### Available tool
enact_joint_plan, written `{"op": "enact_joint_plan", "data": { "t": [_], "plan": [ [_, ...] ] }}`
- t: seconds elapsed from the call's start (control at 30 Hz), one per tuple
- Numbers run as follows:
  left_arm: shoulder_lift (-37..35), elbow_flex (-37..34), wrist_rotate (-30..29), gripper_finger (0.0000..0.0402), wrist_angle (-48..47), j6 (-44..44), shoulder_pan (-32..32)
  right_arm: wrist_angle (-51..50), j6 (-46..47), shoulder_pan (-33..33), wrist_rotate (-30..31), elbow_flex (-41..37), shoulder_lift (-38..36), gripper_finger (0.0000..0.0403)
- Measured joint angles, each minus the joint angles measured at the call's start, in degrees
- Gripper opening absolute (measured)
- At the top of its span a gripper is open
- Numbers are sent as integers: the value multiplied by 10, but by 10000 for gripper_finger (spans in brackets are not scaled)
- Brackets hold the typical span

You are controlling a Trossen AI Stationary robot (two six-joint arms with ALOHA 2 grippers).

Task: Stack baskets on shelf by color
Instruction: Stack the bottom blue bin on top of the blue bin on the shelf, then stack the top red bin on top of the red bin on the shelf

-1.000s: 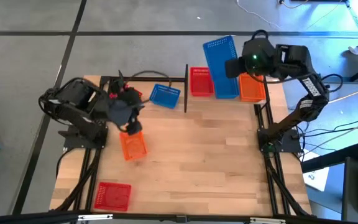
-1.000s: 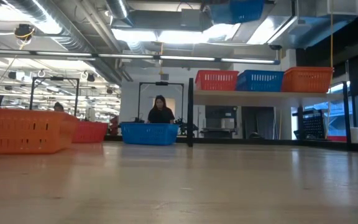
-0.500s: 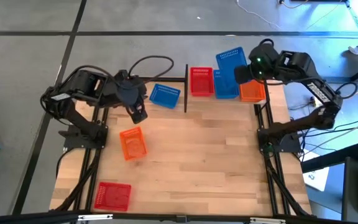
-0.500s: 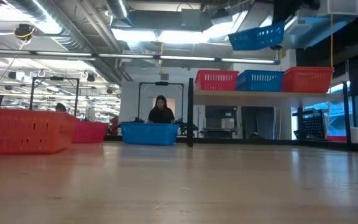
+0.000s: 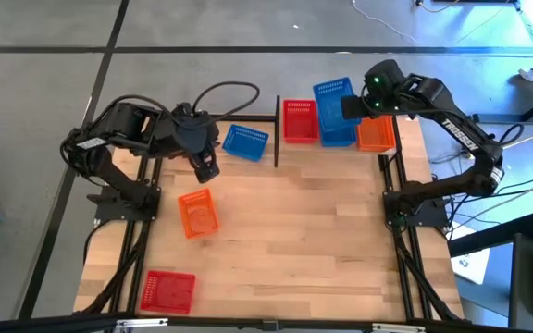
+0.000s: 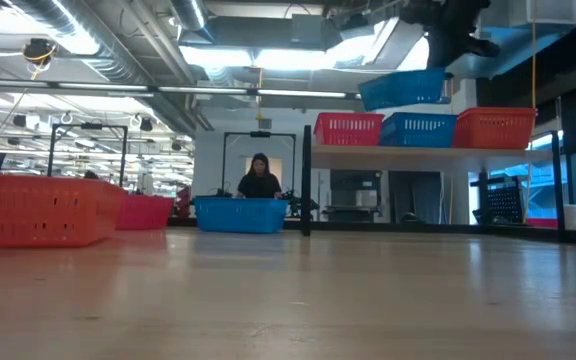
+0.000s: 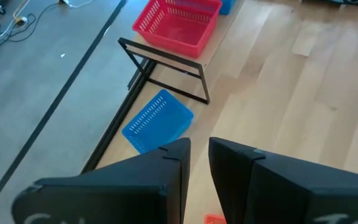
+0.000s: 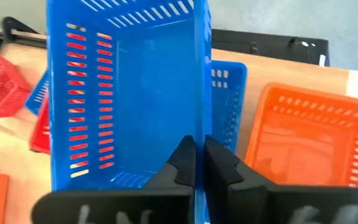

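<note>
3 blue baskets point(image 5: 245, 141), 2 red point(image 5: 299, 121), 2 orange point(image 5: 197, 214) (high view).

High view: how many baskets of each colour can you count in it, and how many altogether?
Red baskets: 2
Blue baskets: 3
Orange baskets: 2
Total: 7

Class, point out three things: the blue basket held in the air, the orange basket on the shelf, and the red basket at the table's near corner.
Held blue basket point(image 5: 333, 93), high view, on its floor.
Shelf orange basket point(image 5: 375, 137), high view, on its floor.
Corner red basket point(image 5: 168, 291), high view, on its middle.
</note>
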Motion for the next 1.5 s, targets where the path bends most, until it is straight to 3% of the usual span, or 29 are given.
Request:
{"op": "enact_joint_plan", "data": {
  "t": [0.5, 0.6, 0.93, 1.5],
  "plan": [
    [0, 0, 0, 51, 0, 0, 0, 8, 47, 1, -2, -51, 0, 5],
    [0, 0, 0, 51, 0, 0, 0, 14, 61, 0, -28, -56, 0, 18],
    [0, 0, 0, 51, 0, 0, 0, 12, 61, -3, -30, -57, 0, 79],
    [0, 0, 33, 51, 0, 0, 0, 10, 75, -3, -16, -57, -20, 82]
  ]
}}
